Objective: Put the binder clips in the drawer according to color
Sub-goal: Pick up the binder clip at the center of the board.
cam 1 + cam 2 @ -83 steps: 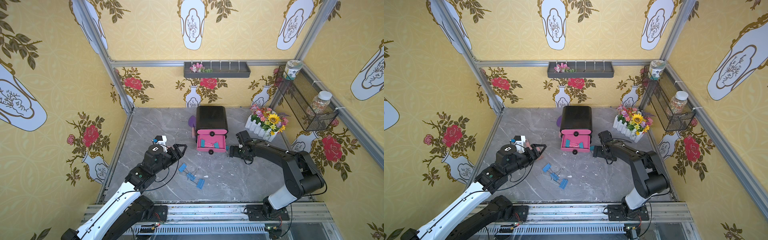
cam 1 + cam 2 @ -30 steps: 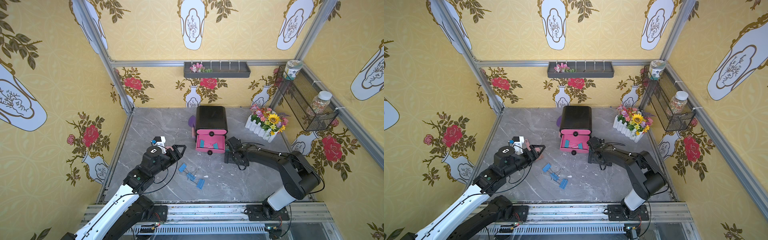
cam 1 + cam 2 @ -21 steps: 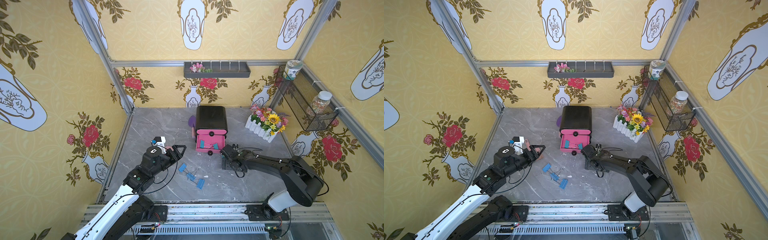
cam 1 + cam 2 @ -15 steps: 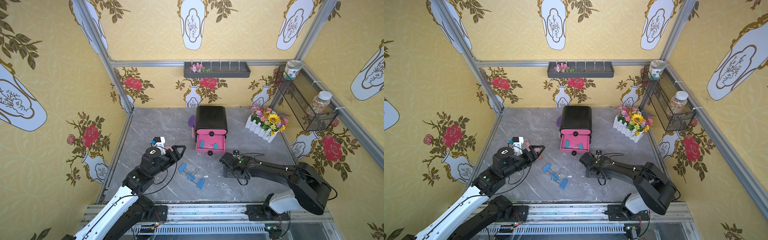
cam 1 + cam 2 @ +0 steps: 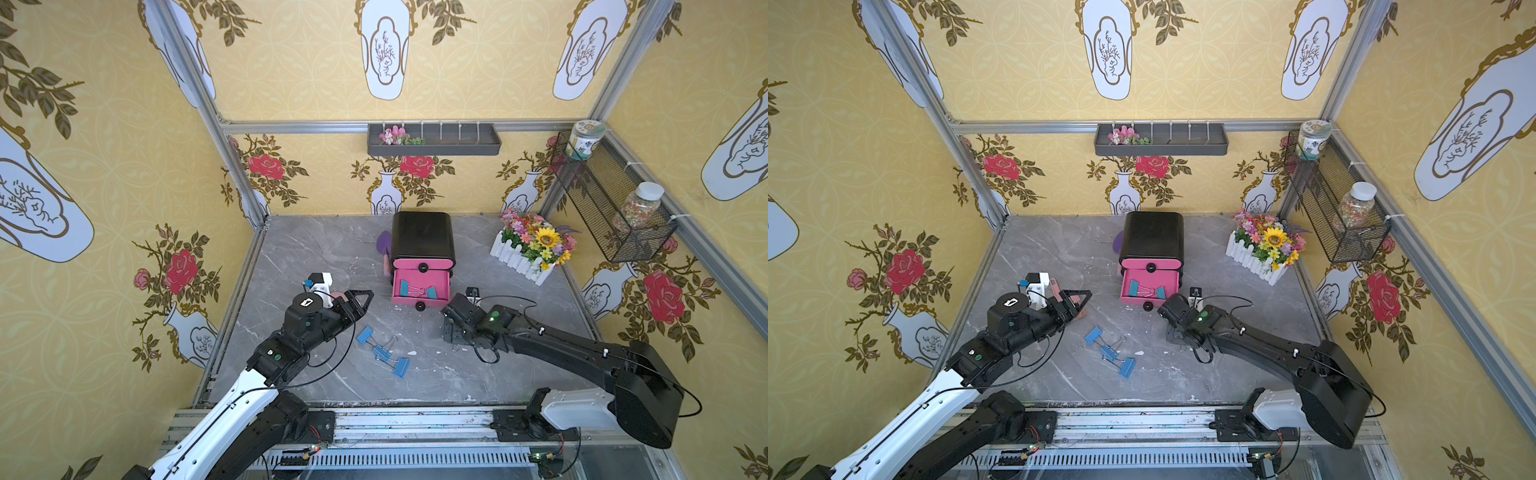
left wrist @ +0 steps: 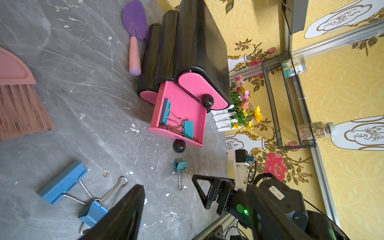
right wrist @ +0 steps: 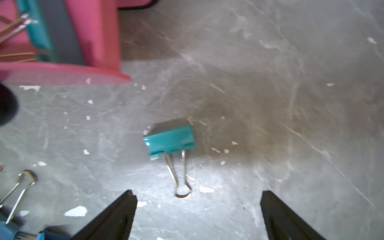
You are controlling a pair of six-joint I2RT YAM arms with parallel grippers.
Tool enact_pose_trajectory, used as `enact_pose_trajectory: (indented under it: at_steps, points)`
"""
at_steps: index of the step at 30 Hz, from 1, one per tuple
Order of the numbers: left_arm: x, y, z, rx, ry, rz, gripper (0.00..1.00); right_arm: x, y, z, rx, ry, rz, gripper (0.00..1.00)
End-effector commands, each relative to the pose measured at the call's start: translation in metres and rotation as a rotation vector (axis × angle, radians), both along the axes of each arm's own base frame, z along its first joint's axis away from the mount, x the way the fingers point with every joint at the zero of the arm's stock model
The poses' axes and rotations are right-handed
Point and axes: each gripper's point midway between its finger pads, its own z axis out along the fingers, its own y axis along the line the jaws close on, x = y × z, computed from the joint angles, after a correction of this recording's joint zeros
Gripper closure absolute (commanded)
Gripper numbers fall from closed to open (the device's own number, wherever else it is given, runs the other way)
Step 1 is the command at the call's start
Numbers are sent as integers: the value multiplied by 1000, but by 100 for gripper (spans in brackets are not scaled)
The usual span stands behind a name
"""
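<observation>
The black drawer cabinet stands at the back middle, its middle pink tray pulled out with two teal binder clips inside. Another teal clip lies on the table in front of it, its wire loop just ahead of my right gripper, which is open and low over it. Top views hide this clip under the right gripper. Three blue clips lie linked in the table's middle. My left gripper hovers open and empty left of the drawer; one fingertip shows above a blue clip.
A purple trowel lies against the cabinet's left side. A pink brush lies under my left gripper. A white flower box stands back right, below a wire wall basket with jars. White flecks dot the grey table.
My right arm has swung away from the drawer's right side toward the front and risen over the loose teal clip. The left arm has barely moved.
</observation>
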Motion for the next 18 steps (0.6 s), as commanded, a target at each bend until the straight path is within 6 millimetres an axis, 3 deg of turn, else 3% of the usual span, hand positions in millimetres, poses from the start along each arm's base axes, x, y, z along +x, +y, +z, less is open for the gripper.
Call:
enact_pose_trajectory:
  at_steps: [1,4,8,18]
  points:
    - [1,2,1,1,-5,10,18,12,26,-4,33,6,89,3]
    - [0,2,-2,4,1,14,18,17,41,-17,59,27,133,3]
    - [0,4,-1,11,2,20,18,21,44,-33,54,58,147,3]
    - [3,3,-3,19,10,23,18,35,23,-45,60,76,124,3]
